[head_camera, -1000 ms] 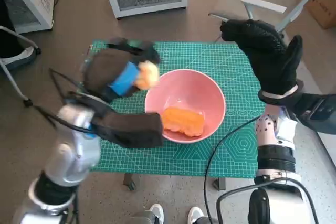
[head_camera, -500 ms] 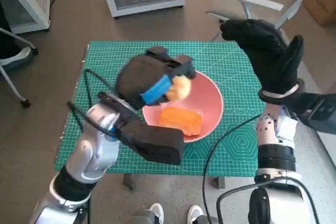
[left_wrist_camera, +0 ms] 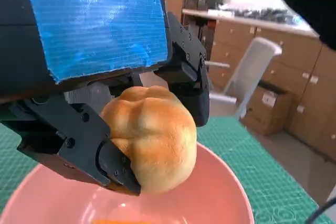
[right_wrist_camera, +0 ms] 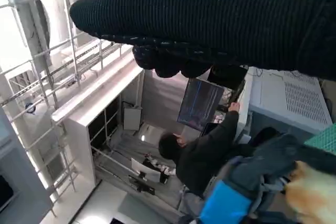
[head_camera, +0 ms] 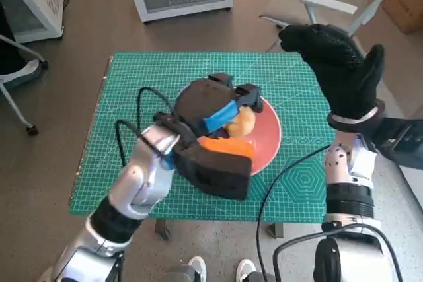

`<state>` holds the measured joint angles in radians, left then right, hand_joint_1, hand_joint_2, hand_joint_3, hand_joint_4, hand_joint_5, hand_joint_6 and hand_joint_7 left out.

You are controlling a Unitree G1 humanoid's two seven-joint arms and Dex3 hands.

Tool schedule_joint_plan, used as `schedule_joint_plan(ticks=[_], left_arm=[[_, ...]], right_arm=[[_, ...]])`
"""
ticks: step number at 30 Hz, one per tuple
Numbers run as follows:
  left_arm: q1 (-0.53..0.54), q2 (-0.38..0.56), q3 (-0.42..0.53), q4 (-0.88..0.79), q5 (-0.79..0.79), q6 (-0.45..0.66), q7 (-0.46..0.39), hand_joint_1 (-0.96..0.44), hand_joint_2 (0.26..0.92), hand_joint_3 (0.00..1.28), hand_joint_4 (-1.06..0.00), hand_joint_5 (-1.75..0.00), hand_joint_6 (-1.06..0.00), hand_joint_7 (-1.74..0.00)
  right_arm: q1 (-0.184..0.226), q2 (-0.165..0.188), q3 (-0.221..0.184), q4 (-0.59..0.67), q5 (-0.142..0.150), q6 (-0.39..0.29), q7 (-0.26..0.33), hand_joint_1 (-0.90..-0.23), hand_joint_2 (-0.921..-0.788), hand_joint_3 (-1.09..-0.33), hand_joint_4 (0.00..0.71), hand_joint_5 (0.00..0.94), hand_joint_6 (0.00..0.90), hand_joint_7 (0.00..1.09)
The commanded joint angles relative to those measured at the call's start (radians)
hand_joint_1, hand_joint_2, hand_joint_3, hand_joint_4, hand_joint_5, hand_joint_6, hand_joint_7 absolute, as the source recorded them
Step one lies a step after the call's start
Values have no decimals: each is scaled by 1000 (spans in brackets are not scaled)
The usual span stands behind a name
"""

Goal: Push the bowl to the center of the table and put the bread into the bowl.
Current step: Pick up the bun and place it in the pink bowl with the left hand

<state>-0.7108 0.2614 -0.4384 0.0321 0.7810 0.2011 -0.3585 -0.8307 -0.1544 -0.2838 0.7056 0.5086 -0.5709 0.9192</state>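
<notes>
Now bread roll [left_wrist_camera: 149, 137] above bowl [head_camera: 269, 131]

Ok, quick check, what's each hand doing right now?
Left hand: holding the bread roll over the pink bowl.
Right hand: open, raised, holding nothing.

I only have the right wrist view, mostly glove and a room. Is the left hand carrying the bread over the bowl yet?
Observer: Yes. The left hand holds the bread roll above the pink bowl.
Operator: Is the bowl empty?
Observer: No, an orange piece already lies in it.
Operator: Where's my right hand?
Observer: The right hand is raised beside the table's right edge, fingers spread, holding nothing.
</notes>
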Motion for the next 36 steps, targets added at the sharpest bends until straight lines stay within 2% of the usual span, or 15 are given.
schedule_joint_plan(ticks=[1, 5, 6, 7, 8, 9, 10, 11, 13, 16, 20, 25, 36], left_arm=[[-24, -16, -5, 50, -8, 3, -2, 3, 900, 86, -756, -1200, -618, -1077], [-24, -24, 10, 81, -34, -5, 3, 3, 896, 86, -763, -1179, -621, -1090], [-21, -26, 17, 88, -50, -3, -5, 4, 902, 89, -736, -1230, -624, -1061], [-16, -27, 26, 91, -68, 5, -21, 3, 909, 158, -656, -1303, -519, -1171], [-14, -28, 31, 94, -81, 11, -33, -9, 889, 165, -551, -1160, -454, -1076], [-13, -27, 33, 94, -89, 16, -40, -26, 871, 157, -457, -838, -411, -840], [-13, -26, 34, 95, -93, 17, -42, -37, 870, 129, -429, -572, -412, -634], [-12, -24, 37, 96, -103, 17, -50, -41, 873, 113, -425, -466, -419, -549], [-7, -12, 45, 97, -134, 13, -77, -128, 853, 58, -282, -191, -361, -301], [-8, 6, 52, 103, -166, -1, -104, -248, 838, 27, -169, -63, -303, -160], [-15, 18, 53, 127, -188, -22, -107, -396, 837, 14, -96, -14, -263, -85], [-11, 33, 65, 172, -205, -70, -70, -520, 860, 17, -37, -2, -229, -47], [12, 41, 113, 187, -259, -111, -27, -631, 917, 52, 0, 1, -186, -14]], right_arm=[[33, -7, -5, -11, 5, 22, -8, -652, -921, -697, 222, 2, 115, 478], [36, -7, -6, -17, 3, 26, -11, -660, -921, -692, 222, 2, 119, 471], [36, -6, -6, -19, 2, 26, -12, -661, -921, -691, 222, 2, 121, 469], [36, -6, -6, -20, 1, 25, -14, -661, -921, -691, 222, 2, 122, 467], [35, -5, -5, -21, 0, 25, -15, -658, -921, -691, 222, 2, 122, 466], [35, -5, -5, -22, -1, 25, -16, -654, -921, -691, 222, 2, 122, 464], [36, -5, -5, -22, -1, 25, -17, -652, -921, -691, 222, 2, 122, 462], [35, -5, -5, -22, -2, 24, -18, -651, -921, -691, 222, 2, 122, 462], [34, -4, -5, -22, -5, 20, -21, -642, -921, -691, 222, 2, 122, 458], [32, -4, -2, -21, -11, 14, -27, -637, -921, -690, 224, 2, 122, 453], [28, -4, 0, -18, -15, 8, -31, -637, -921, -689, 227, 3, 119, 446], [22, -7, 2, -13, -20, -2, -36, -642, -921, -688, 228, 4, 119, 438], [12, -7, 13, 0, -27, -25, -40, -642, -921, -696, 228, 2, 117, 426]])
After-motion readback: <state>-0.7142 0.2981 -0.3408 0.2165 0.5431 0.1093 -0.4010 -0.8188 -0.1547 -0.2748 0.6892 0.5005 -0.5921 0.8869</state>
